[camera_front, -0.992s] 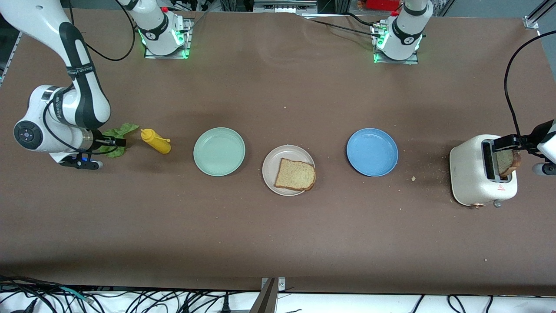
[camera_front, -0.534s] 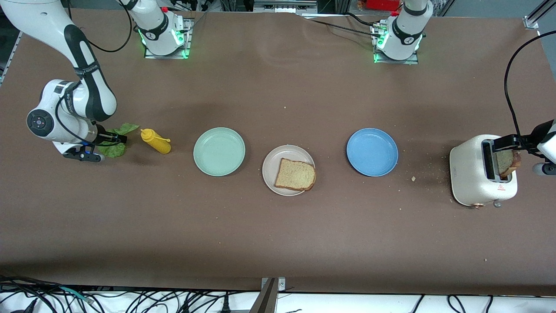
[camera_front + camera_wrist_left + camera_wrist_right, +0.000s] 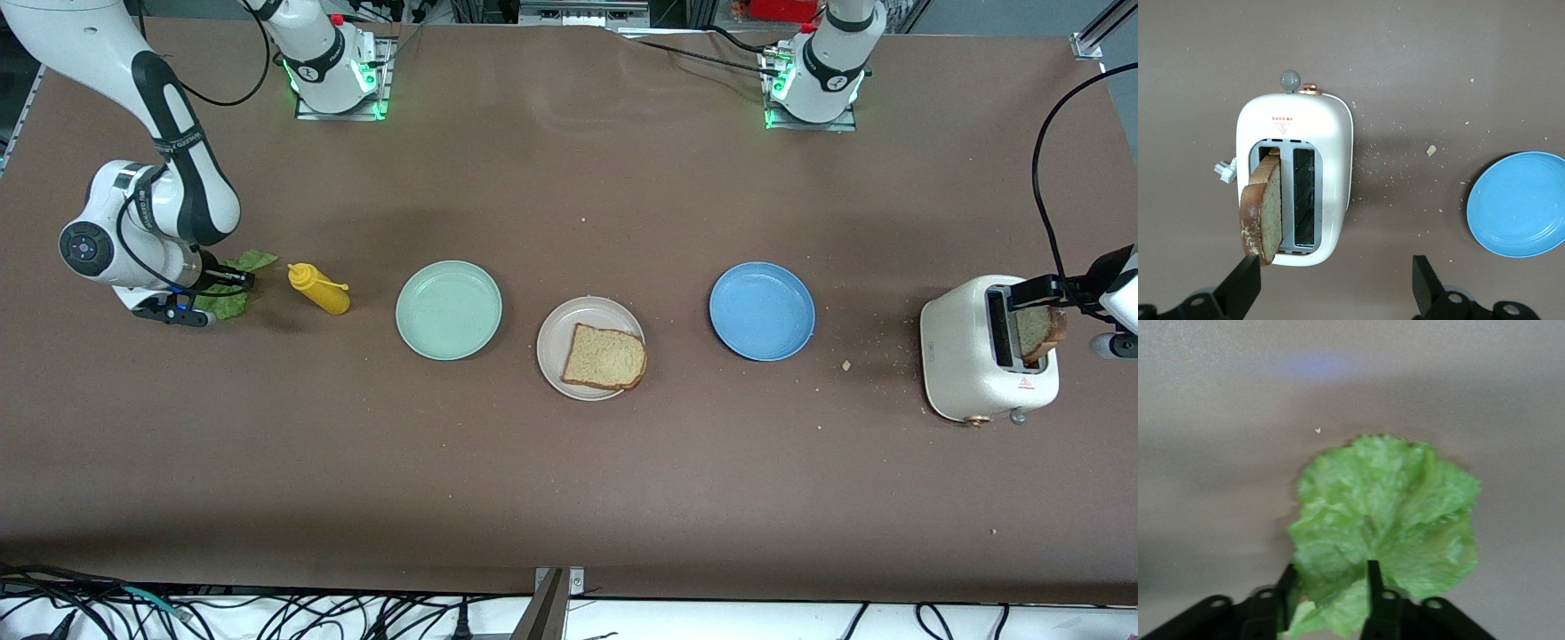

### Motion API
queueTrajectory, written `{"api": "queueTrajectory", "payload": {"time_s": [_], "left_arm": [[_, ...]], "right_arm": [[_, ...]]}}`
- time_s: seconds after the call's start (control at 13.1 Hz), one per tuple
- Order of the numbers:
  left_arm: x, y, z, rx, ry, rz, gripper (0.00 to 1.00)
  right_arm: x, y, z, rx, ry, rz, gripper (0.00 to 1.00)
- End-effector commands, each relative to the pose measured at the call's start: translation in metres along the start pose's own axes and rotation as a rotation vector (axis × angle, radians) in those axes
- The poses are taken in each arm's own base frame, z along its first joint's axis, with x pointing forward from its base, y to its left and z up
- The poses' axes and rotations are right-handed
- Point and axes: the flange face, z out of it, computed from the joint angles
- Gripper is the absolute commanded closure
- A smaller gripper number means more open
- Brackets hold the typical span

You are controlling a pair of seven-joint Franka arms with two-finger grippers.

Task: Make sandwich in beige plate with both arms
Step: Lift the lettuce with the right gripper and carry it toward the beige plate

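Observation:
One slice of brown toast (image 3: pixel 606 357) lies on the beige plate (image 3: pixel 560 324) in the middle of the table. A second slice (image 3: pixel 1040 331) (image 3: pixel 1265 213) stands half out of a slot of the white toaster (image 3: pixel 965 351) (image 3: pixel 1335 147) at the left arm's end. My left gripper (image 3: pixel 1045 298) (image 3: pixel 1335 287) hangs open over the toaster, one finger beside that slice. At the right arm's end the green lettuce leaf (image 3: pixel 249 262) (image 3: pixel 1391 507) lies on the table. My right gripper (image 3: pixel 233 280) (image 3: pixel 1330 577) is down on it, fingers drawn in on a bunched fold of leaf.
A yellow squeeze bottle (image 3: pixel 320 290) lies beside the lettuce. A mint-green plate (image 3: pixel 448 310) and a blue plate (image 3: pixel 762 311) (image 3: pixel 1521 203) flank the beige plate. Crumbs (image 3: pixel 846 364) are scattered between the blue plate and the toaster.
My right arm has shifted over the lettuce and its fingers have drawn in on the leaf. The left arm and the toast in the toaster have not moved.

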Motion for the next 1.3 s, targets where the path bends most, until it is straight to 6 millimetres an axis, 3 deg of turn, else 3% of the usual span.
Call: {"api": "queueTrajectory", "payload": {"time_s": [0.0, 0.23, 0.46, 0.69, 0.92, 1.07, 1.22], "left_arm": [[-0.005, -0.001, -0.004, 0.023, -0.007, 0.007, 0.00], [-0.005, -0.001, -0.004, 0.023, -0.007, 0.007, 0.00], [-0.005, -0.001, -0.004, 0.023, -0.006, 0.007, 0.00], [-0.005, -0.001, -0.004, 0.021, -0.006, 0.007, 0.00], [-0.004, -0.001, -0.003, 0.022, -0.007, 0.007, 0.00], [-0.004, -0.001, -0.003, 0.021, -0.007, 0.007, 0.00], [-0.004, -0.001, -0.004, 0.023, -0.006, 0.006, 0.00]], "right_arm": [[-0.005, -0.002, -0.003, -0.005, 0.008, 0.001, 1.00], [-0.004, -0.019, -0.031, 0.004, 0.028, -0.030, 1.00], [0.000, -0.029, -0.076, 0.001, -0.018, -0.028, 1.00], [-0.002, -0.025, -0.138, -0.003, -0.082, -0.021, 1.00], [-0.002, -0.037, -0.214, -0.008, -0.113, -0.039, 1.00], [-0.009, -0.053, -0.259, -0.004, -0.098, -0.066, 1.00], [-0.016, -0.079, -0.291, 0.005, -0.067, -0.051, 1.00]]}}
